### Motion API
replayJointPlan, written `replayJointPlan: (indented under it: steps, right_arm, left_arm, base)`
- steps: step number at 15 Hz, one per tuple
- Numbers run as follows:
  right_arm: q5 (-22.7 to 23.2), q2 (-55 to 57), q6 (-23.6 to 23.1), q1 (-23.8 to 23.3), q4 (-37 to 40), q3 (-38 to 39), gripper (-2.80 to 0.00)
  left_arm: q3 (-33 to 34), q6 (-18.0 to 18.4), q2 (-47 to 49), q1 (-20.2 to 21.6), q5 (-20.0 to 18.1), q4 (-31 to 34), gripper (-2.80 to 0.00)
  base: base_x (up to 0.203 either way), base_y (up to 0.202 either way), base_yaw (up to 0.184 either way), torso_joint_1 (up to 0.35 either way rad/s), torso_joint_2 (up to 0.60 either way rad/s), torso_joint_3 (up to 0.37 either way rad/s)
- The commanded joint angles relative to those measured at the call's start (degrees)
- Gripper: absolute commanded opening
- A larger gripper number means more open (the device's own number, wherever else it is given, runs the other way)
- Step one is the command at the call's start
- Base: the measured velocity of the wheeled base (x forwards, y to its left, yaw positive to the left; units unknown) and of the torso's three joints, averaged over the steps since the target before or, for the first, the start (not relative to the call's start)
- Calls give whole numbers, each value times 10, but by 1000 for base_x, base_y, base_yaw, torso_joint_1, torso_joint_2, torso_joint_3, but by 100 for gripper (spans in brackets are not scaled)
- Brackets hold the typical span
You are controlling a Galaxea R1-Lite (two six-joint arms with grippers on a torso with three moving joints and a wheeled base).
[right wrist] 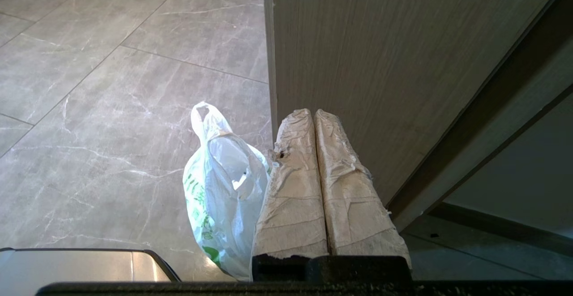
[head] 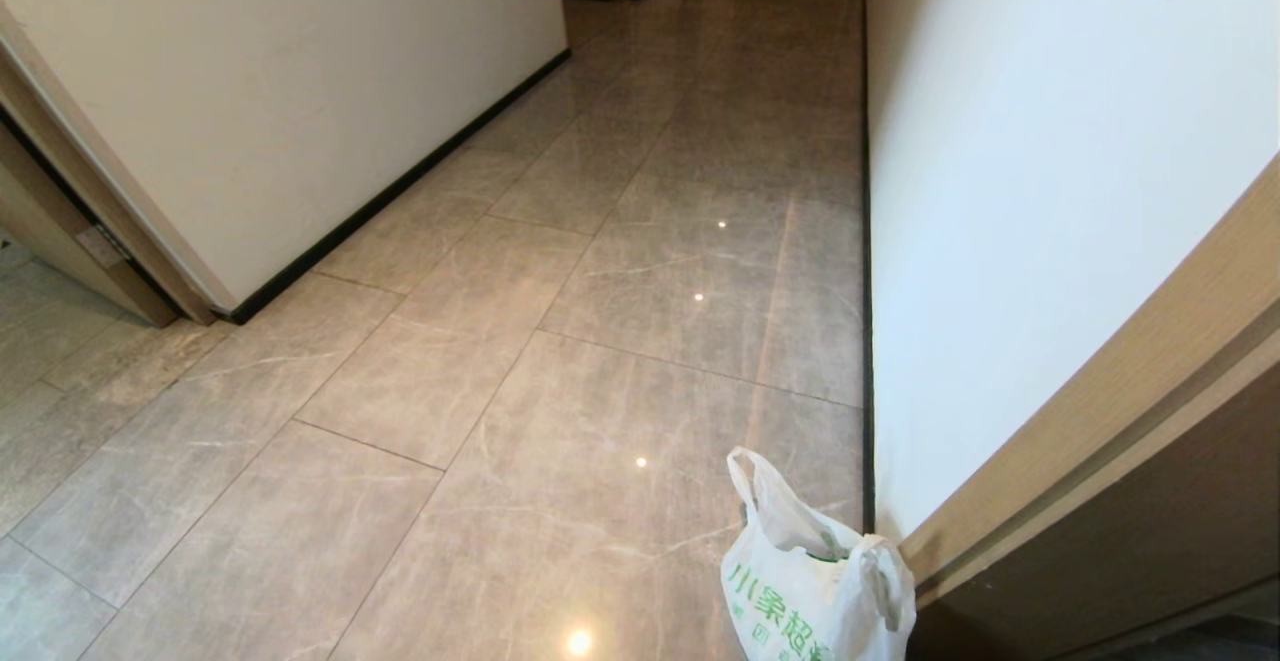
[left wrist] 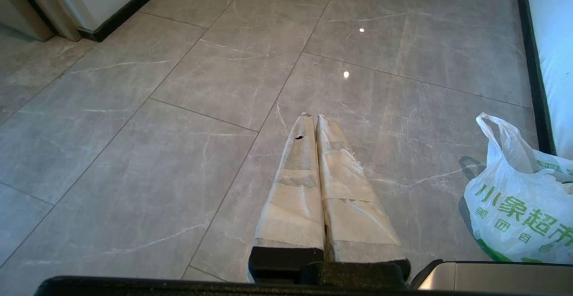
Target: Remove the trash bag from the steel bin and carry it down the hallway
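The trash bag (head: 815, 591), thin crinkled plastic, sits on glossy tiles (head: 560, 341); both tape-wrapped tools pressed closed, empty.

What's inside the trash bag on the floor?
The trash bag stands on the hallway tiles by the door frame. Something green shows at its open mouth; the rest is covered by the printed plastic, contents unidentifiable.

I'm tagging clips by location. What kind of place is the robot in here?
Probably an indoor hallway: a long run of glossy grey floor tiles between white walls with black baseboards, and a wooden door frame beside the trash bag.
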Motion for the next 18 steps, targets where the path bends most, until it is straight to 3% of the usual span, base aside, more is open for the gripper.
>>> replayJointPlan:
  steps: [1, 18]
  right_arm:
    - [0, 1, 0, -1, -1, 0, -280]
    - [0, 1, -4, 0, 0, 0, -280]
  left_arm:
    - [0, -1, 0, 0, 1, 0, -280]
    - [0, -2, 0, 0, 1, 0, -280]
  base:
    - [0, 0, 0, 0, -2, 39]
    - [0, 0, 0, 2, 2, 194]
